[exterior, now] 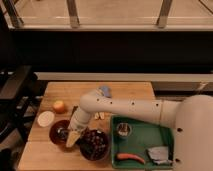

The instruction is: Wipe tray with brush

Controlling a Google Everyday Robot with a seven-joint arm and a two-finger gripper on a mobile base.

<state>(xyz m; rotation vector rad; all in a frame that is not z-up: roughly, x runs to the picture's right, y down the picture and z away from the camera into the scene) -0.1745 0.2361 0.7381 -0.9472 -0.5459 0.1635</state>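
A mobile robot's 1 white arm [125, 107] reaches in from 3 o'clock across a wooden table [130, 92]. Its gripper [73, 138] hangs low at about 8 o'clock from the table's centre. It sits over the gap between a brown bowl [52, 134] at its 9 o'clock and a 2nd bowl [95, 158], filled with something dark, at its 4 o'clock. The jaws stand apart, and nothing shows between them.

The green tray [145, 137] lies well apart from the gripper, at 4 o'clock on the table. It carries a small metal cup [123, 130], an orange carrot-like piece [129, 157] and a crumpled grey cloth [159, 154]. A thin dark handle, likely the brush's, shows beside the gripper, and the arm may be hiding the rest.

The work appears to be at step 1, fetching the brush, with no wiping begun. The next move would call for setting the open jaws astride the handle and closing. The brush would then need lifting clear of both bowls and carrying toward 4 o'clock, where the 3 items leave much bare tray floor to sweep.
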